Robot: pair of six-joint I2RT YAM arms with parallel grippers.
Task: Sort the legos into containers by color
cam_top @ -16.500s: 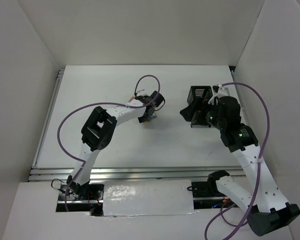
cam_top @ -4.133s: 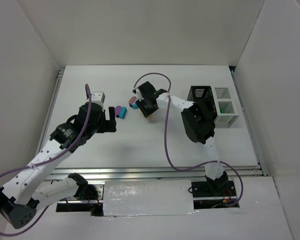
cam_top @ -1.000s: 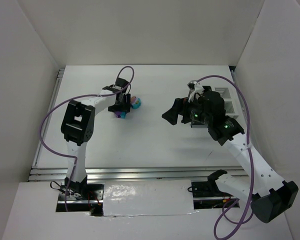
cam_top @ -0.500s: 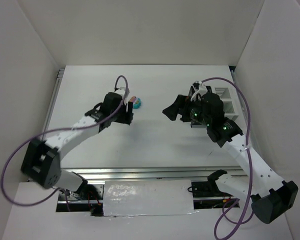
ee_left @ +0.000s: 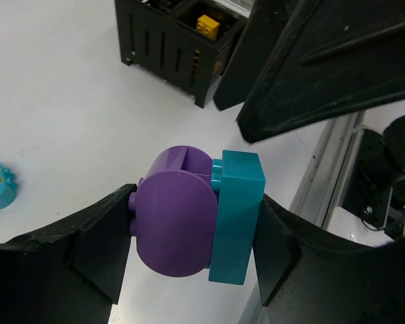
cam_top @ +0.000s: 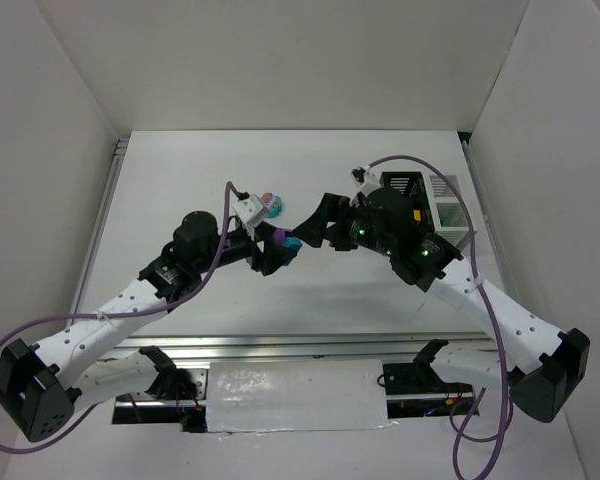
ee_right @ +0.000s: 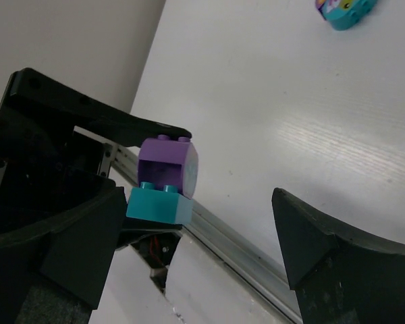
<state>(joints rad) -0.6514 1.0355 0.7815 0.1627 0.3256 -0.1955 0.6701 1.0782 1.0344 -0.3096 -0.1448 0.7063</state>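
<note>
My left gripper is shut on a stacked lego pair, a purple brick on a teal one, held above the table. The pair fills the left wrist view between my gripper's pads. My right gripper is open and empty, just right of the pair; its wrist view shows the pair beyond its left finger. A teal-and-pink lego lies on the table behind them. The black container holds a yellow lego; the white containers stand right of it.
The right arm's wrist partly hides the containers from above. The table's metal rail runs along the near edge. White walls enclose the table on three sides.
My left gripper has lifted the purple-and-teal pair off the table and carried it right and nearer. My right gripper has moved left, away from the containers, to meet it.
</note>
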